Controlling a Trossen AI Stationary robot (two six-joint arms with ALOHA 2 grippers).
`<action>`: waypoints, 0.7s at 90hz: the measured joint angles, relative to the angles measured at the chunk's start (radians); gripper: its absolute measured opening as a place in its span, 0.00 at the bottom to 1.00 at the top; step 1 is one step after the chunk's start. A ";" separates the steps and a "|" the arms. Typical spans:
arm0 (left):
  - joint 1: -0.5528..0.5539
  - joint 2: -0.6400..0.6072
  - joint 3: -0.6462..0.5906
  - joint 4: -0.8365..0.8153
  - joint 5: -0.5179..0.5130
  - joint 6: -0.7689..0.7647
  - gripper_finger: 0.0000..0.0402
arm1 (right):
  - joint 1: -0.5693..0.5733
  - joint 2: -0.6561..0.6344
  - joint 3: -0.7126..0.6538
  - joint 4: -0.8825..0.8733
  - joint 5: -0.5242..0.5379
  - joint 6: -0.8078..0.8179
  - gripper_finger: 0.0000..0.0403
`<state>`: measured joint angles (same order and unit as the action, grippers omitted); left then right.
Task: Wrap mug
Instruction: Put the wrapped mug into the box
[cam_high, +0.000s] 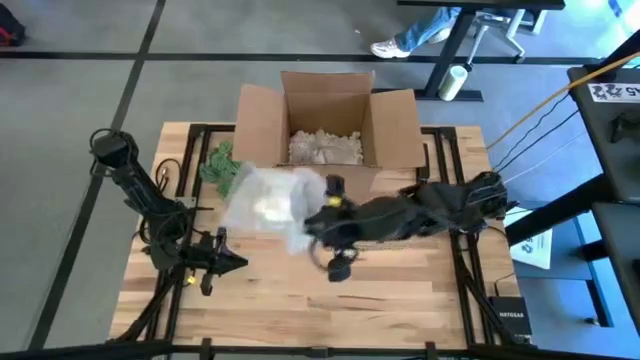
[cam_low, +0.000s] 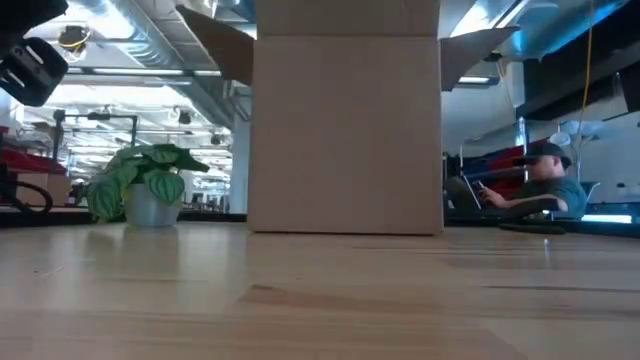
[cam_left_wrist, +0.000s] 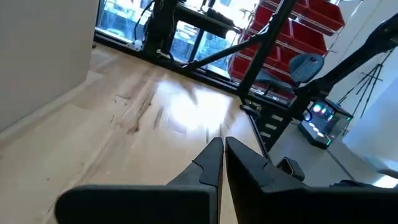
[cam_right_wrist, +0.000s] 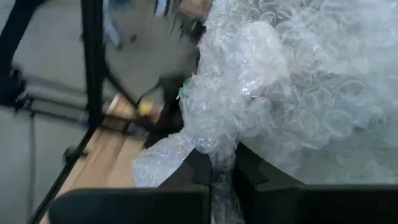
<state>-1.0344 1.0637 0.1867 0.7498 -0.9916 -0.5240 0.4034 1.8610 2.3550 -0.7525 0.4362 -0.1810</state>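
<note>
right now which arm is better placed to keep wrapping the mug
Right. The right gripper is shut on the bubble wrap bundle in front of the cardboard box. The left gripper is shut, empty, and sits off by the table's left side.

Grey floor with dark tape lines all round wooden counter. Red storage bins on rack upper right. Bright ceiling strip lights far left. Person seated at right, low view.

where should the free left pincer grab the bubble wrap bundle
Judging by the high view, the loose edge of the bubble wrap bundle nearest the left pincer, approached from the table's front. The right pincer already pinches the other side's gathered film.
</note>
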 joint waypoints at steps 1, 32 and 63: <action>0.000 0.000 0.000 0.000 0.000 0.000 0.00 | 0.000 -0.005 0.000 0.008 0.003 -0.008 0.00; 0.000 0.000 0.000 -0.006 0.000 0.002 0.00 | -0.158 -0.057 0.000 0.103 0.094 -0.145 0.00; 0.000 0.000 0.000 -0.007 0.000 0.009 0.00 | -0.517 -0.056 -0.001 -0.147 -0.245 0.056 0.00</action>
<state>-1.0340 1.0637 0.1867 0.7430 -0.9916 -0.5148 -0.1139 1.8050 2.3539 -0.8999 0.1910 -0.1254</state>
